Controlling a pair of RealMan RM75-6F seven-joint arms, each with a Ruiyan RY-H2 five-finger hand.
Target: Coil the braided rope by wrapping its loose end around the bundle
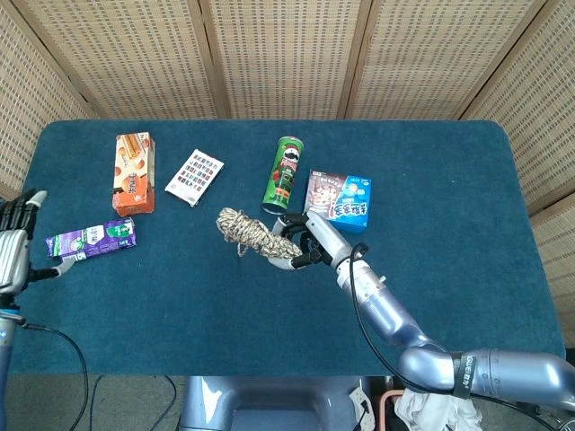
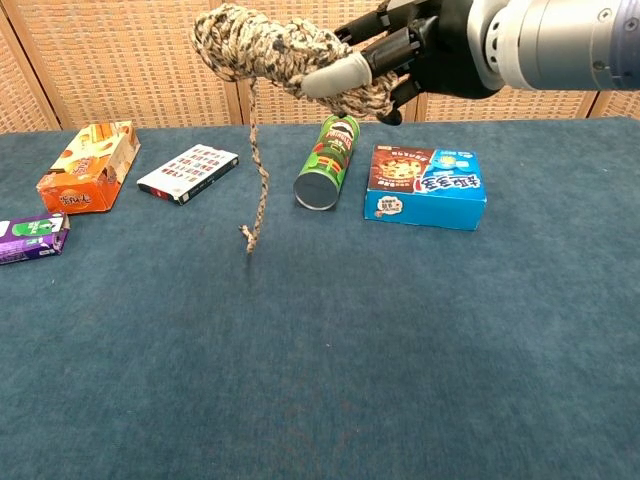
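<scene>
I'm holding the rope bundle (image 2: 285,52) up over the table (image 2: 400,350) in my right hand (image 1: 304,243), fingers wrapped around its right end, its long axis running leftward away from the palm. The loose end (image 2: 257,170) is dangling from the bundle's left part, pointing down toward the table; my left hand (image 1: 11,256) is hanging spread and well apart at the table's left edge, beside the purple packet (image 1: 92,240).

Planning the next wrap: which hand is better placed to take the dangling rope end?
The left hand, by my judgement: it is open and free, though far off at the table's left edge. The right hand already grips the rope bundle aloft, so it cannot catch the loose end hanging below.
</scene>
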